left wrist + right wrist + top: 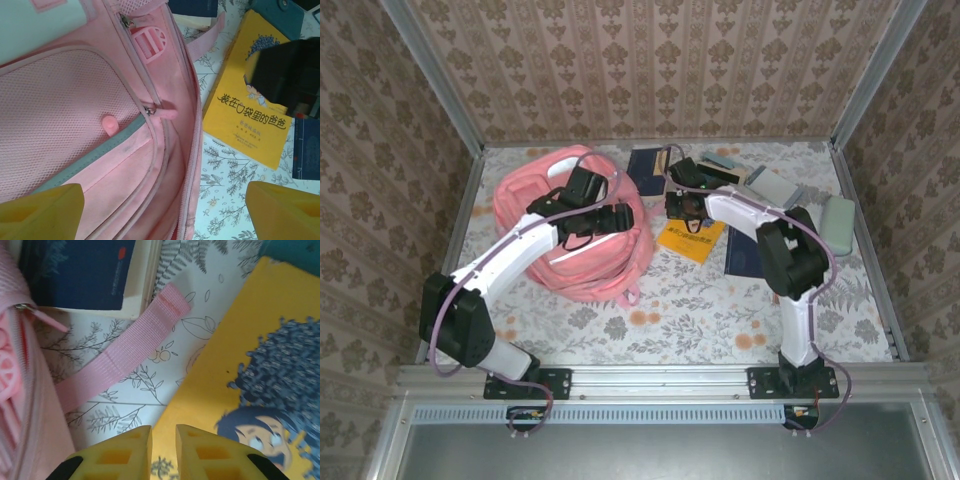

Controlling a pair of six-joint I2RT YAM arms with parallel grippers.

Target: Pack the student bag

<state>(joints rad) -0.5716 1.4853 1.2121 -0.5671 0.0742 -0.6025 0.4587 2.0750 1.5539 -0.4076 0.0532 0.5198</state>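
Note:
The student bag (565,235), pink and bulky, lies at the left of the table. My left gripper (605,220) hovers over its right side. In the left wrist view this gripper (162,212) stands wide open above the bag's unzipped opening (175,165), with nothing between its fingers. A yellow book (690,240) lies flat just right of the bag. My right gripper (678,207) is at its top-left corner. In the right wrist view its jaws (163,440) are drawn nearly together over the yellow book's (235,365) left edge. They do not pinch it.
A dark blue book (645,168) lies behind the bag, and a pink strap (125,352) trails across the cloth beside it. A dark notebook (745,255) lies right of the yellow book. Teal cases (838,222) (775,188) sit at the back right.

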